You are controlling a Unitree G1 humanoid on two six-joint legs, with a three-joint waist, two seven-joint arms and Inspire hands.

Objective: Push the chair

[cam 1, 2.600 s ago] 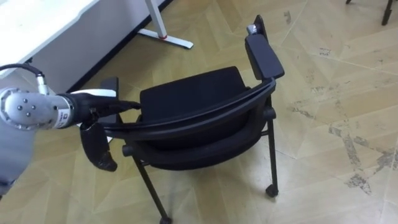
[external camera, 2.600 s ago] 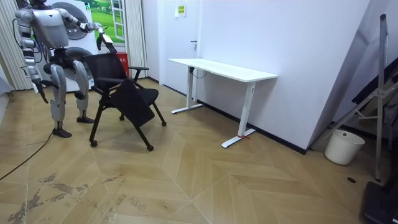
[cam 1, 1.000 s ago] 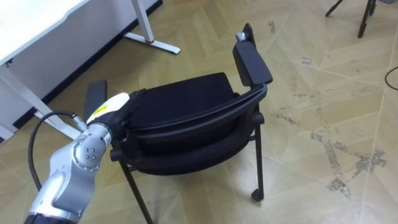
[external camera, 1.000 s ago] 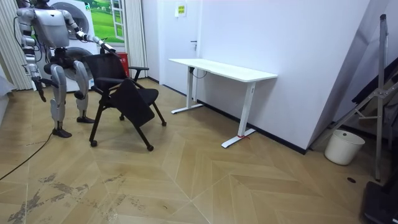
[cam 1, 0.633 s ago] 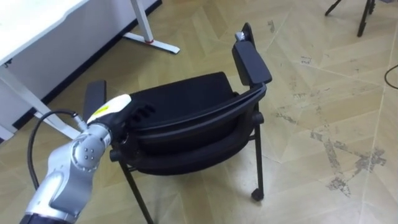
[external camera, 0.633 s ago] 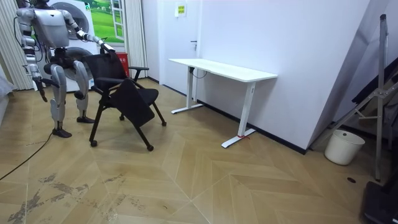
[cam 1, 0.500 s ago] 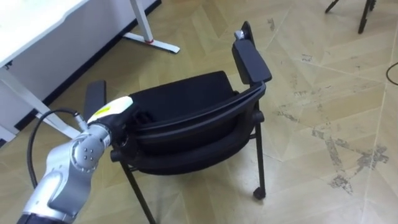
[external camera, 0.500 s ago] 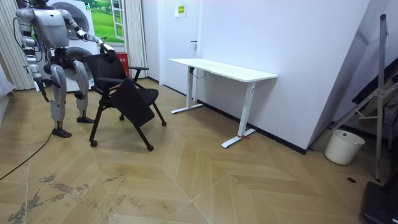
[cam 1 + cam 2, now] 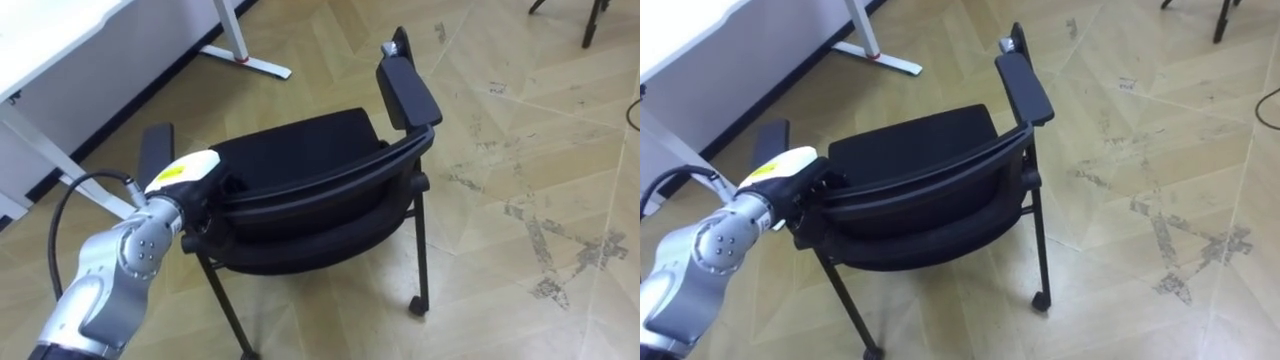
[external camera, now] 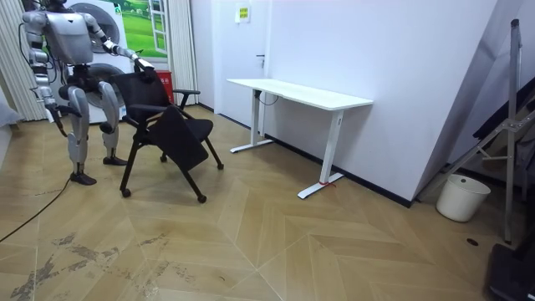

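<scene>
Currently, from my left:

- **White desk** [image 9: 50, 30]: upper left corner, standing on the wood floor [image 9: 520, 120].
- **Left hand** [image 9: 185, 175]: laid on the left end of the chair's backrest rail. Its dark fingers merge with the black frame, but they clasp it.
- **Chair** [image 9: 290, 150]: black, on castors, directly before the robot and between it and the desk. It has an armrest [image 9: 408, 90] on each side.
- **Right hand** [image 10: 58, 124]: hanging by the robot's side in the room view. Fingers are too small to tell.
- **White bucket** [image 10: 462, 197]: far off at the room view's right.
</scene>
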